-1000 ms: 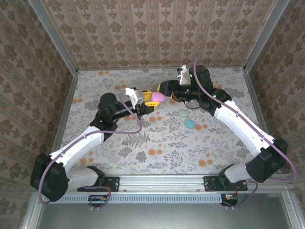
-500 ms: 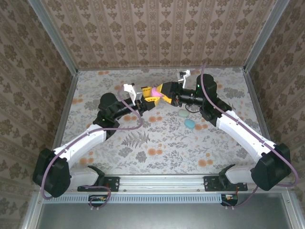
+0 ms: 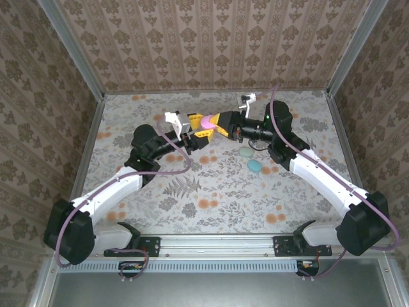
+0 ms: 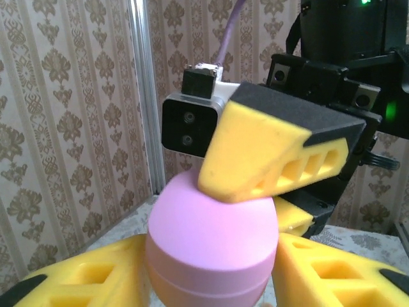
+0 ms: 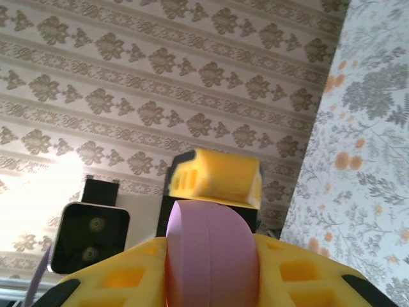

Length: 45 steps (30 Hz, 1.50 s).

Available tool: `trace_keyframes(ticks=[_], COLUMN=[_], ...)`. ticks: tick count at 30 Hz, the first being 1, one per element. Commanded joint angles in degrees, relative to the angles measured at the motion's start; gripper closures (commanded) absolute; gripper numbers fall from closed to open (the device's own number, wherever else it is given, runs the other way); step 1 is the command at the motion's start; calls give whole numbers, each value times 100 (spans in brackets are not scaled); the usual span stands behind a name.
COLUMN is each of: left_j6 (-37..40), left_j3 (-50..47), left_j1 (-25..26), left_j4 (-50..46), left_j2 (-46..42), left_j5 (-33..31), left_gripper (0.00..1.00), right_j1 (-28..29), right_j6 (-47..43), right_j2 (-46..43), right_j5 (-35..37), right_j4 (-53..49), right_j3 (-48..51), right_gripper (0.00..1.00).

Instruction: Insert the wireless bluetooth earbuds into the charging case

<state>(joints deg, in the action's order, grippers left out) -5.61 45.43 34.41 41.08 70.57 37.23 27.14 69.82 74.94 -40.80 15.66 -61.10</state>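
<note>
Both arms extend from the lower corners toward upper centre of the top view, elbows bent. Left hand (image 3: 197,130) and right hand (image 3: 220,122) meet tip to tip — the right clamped on one pink case (image 3: 208,119), the left opening.

Pink charging case (image 5: 208,256) close to the lens, clasped between the right gripper's (image 5: 211,281) yellow fingers (image 5: 121,278), a third yellow finger (image 5: 214,178), probably the other arm's, touching its top, black two-lens camera (image 5: 89,236) alongside, patterned wallpaper (image 5: 160,77) behind, floral table (image 5: 370,128) at right.
</note>
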Motion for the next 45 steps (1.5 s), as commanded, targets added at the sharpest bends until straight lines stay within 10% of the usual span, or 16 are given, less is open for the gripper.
trace_keyframes(ticks=[1, 13, 24, 45], left_j6=[385, 831, 831, 965], left_j3=[145, -140, -991, -860], left_j1=[-40, -40, -53, -101], left_j4=[-434, -1858, -2365, -2433], left_j2=[14, -367, -1727, -1582], left_j5=[-161, -744, -2713, -3114], left_gripper=[46, 7, 3, 3], right_j1=[-42, -112, 40, 459], right_j6=[-192, -953, -1389, -2115], right_j2=[-225, -312, 1403, 2672], right_j5=[457, 1699, 1996, 2484], right_j4=[74, -533, -744, -1699], right_j3=[251, 809, 981, 916], right_gripper=[77, 79, 81, 67])
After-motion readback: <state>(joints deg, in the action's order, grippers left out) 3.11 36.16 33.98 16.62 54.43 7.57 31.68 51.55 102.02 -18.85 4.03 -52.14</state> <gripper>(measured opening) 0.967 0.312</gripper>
